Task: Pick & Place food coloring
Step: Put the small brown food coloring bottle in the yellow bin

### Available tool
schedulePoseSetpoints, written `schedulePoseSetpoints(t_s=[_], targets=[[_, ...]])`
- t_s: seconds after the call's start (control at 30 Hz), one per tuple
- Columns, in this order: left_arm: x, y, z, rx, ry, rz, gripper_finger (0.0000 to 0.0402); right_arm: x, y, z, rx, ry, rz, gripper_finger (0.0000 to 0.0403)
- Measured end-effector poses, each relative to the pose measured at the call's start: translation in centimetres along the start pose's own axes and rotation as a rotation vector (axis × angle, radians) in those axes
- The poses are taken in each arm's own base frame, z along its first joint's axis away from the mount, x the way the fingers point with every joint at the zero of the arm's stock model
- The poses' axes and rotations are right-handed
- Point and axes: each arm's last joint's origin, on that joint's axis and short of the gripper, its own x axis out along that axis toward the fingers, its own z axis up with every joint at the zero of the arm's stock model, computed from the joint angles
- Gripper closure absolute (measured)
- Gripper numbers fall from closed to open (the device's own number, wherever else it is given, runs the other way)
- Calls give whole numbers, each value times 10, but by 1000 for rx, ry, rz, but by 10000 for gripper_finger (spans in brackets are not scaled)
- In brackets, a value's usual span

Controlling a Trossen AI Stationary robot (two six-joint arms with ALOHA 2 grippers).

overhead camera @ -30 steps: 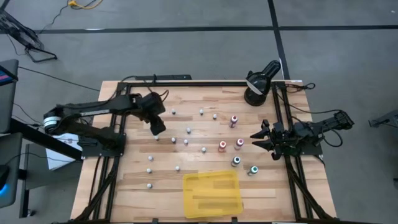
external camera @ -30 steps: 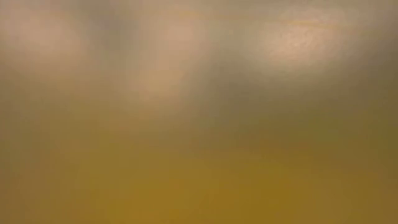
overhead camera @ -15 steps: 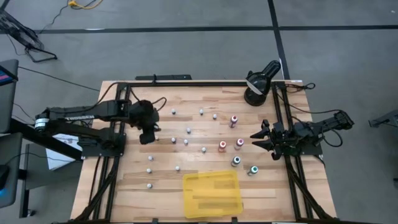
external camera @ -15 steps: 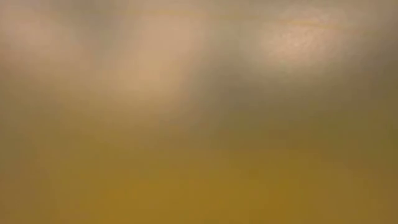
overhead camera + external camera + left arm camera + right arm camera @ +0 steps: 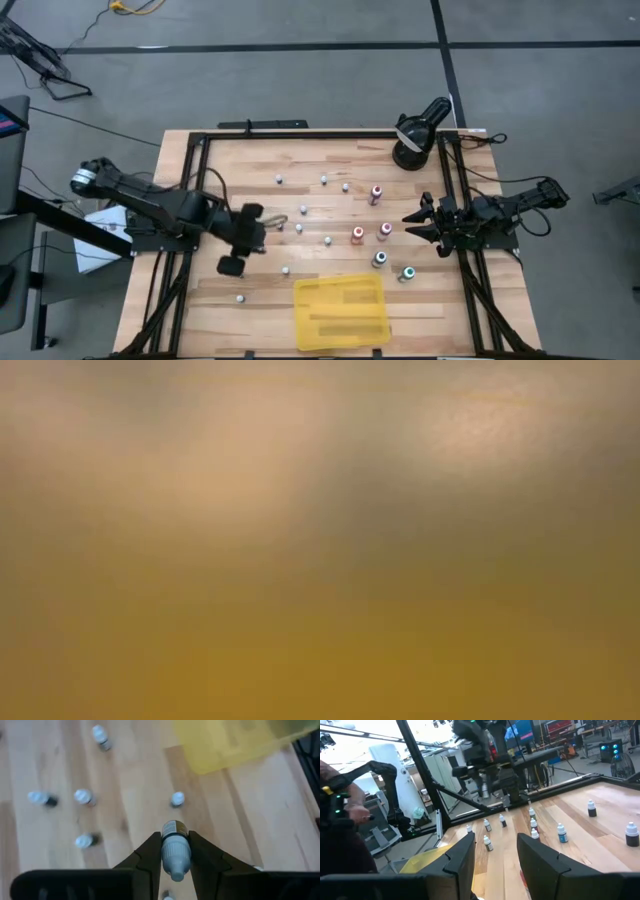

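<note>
Several food coloring bottles stand on their bases on the wooden table. The white-capped ones are in the middle. The ones with coloured caps are toward the right. My left gripper hangs over the table's left half, shut on one white-capped bottle. Another bottle stands just beyond it. My right gripper rests at the right edge, open, with nothing between its fingers. The low view shows only a yellow-brown blur. My left gripper pinches the bottle between its two fingers at its upper part, by the cap and shoulder. The labelled body sticks out past the fingertips. The fingers slant down from the table's left. The bottle is lifted clear of the table.
A flat yellow tray lies at the near edge, right of my left gripper. A black lamp-like device stands at the far right corner. A black frame runs round the table. A person's hand shows beyond the table's near side.
My left gripper has swung from the far-left part of the table toward the near edge, staying shut on the bottle and carrying it clear of the table. The other bottles have stayed in place.
</note>
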Motion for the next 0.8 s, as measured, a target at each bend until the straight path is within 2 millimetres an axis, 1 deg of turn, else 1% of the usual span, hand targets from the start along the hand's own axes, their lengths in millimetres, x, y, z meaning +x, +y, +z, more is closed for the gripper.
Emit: schedulePoseSetpoints(t_s=[0.13,0.27,0.4,0.6,0.7,0.8], targets=[[8,-16,21,83,43,-11,331,0,0,0,0,0,0,264],[15,-25,47,106,95,-1,333,0,0,0,0,0,0,266],[25,-29,79,83,126,15,330,0,0,0,0,1,0,265],[48,-35,125,39,161,31,333,0,0,0,0,0,0,266],[61,-39,141,-8,178,35,332,0,0,0,0,1,0,266],[76,-44,151,-57,191,39,330,0,0,0,0,0,0,264]])
